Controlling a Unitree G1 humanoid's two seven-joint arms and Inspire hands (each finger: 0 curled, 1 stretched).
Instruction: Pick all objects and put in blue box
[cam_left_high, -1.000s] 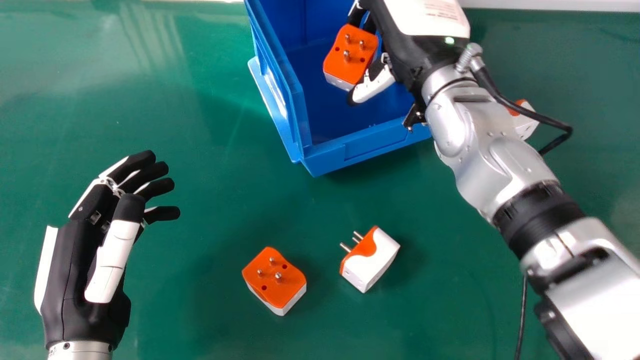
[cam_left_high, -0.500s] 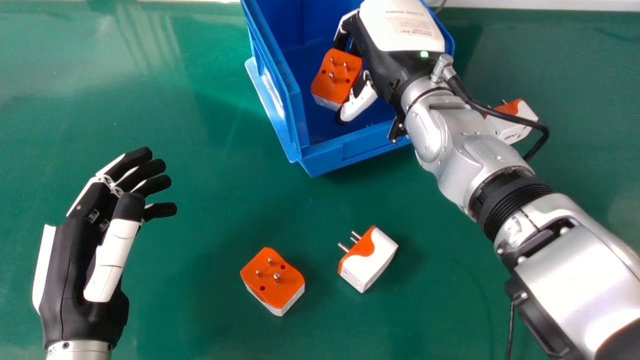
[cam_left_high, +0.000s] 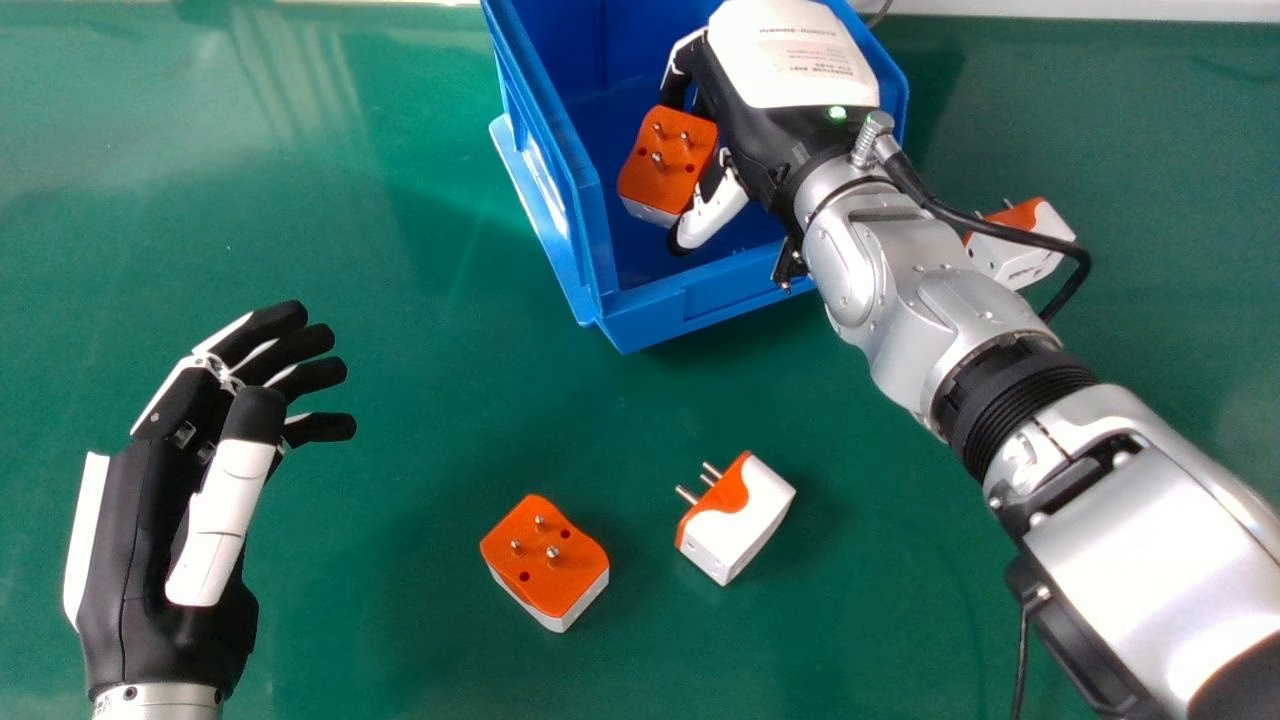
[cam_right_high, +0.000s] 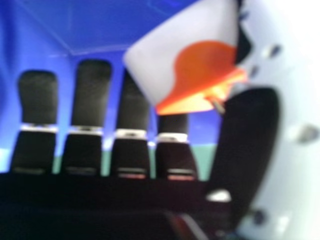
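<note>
Now — right hand (cam_left_high: 755, 125), pinched plug (cam_left_high: 663, 180), farther left over box (cam_left_high: 645, 318)

Right hand (cam_left_high: 790, 60) and adapter (cam_left_high: 665, 170) shifted left, closer to robot

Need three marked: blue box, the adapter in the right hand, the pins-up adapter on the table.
Blue box (cam_left_high: 690, 310): head view, on its near wall.
Adapter (cam_left_high: 662, 187) in right hand (cam_left_high: 715, 210): head view, on its orange pin face.
Pins-up adapter (cam_left_high: 560, 582): head view, on its orange face.
</note>
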